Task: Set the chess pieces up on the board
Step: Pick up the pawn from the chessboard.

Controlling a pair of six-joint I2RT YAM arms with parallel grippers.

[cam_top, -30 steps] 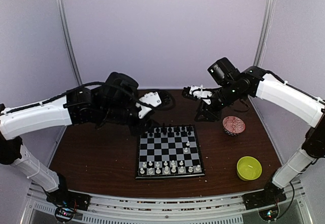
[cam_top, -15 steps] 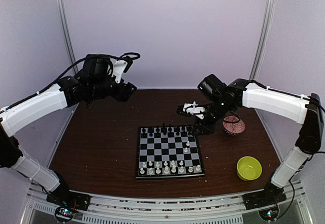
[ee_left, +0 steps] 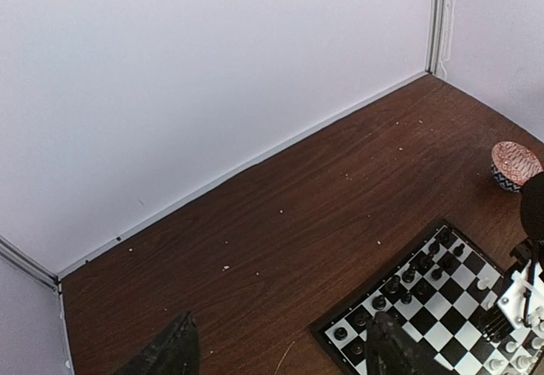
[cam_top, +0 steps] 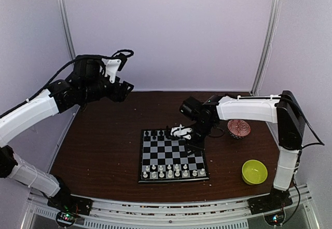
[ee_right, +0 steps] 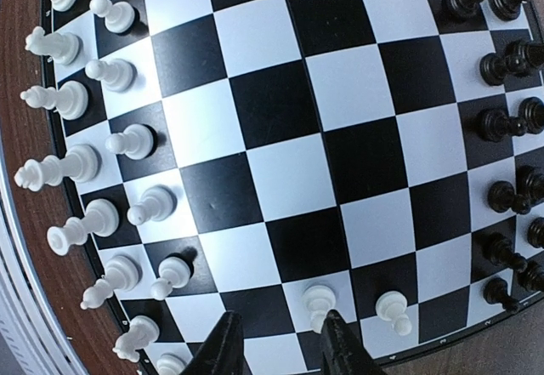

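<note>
Over the right half of the board (cam_top: 172, 154), the right gripper (ee_right: 280, 345) has come down from the far right within the last second. Its fingers stand apart and empty, with a stray white pawn (ee_right: 319, 300) just beside one fingertip. I judge that a pick of this pawn is next.

The left gripper (ee_left: 282, 341) has withdrawn high to the far left, fingers apart, carrying nothing.

The chess pieces (cam_top: 174, 173) stand in white near rows and black far rows; a second white pawn (ee_right: 393, 311) is also loose mid-board, so setup looks nearly complete.

The table (cam_top: 98, 151) is dark brown wood, flecked with pale crumbs (ee_left: 225, 268), enclosed by pale lilac walls. A red-patterned bowl (cam_top: 238, 128) and a yellow-green bowl (cam_top: 254, 172) sit right of the board.
</note>
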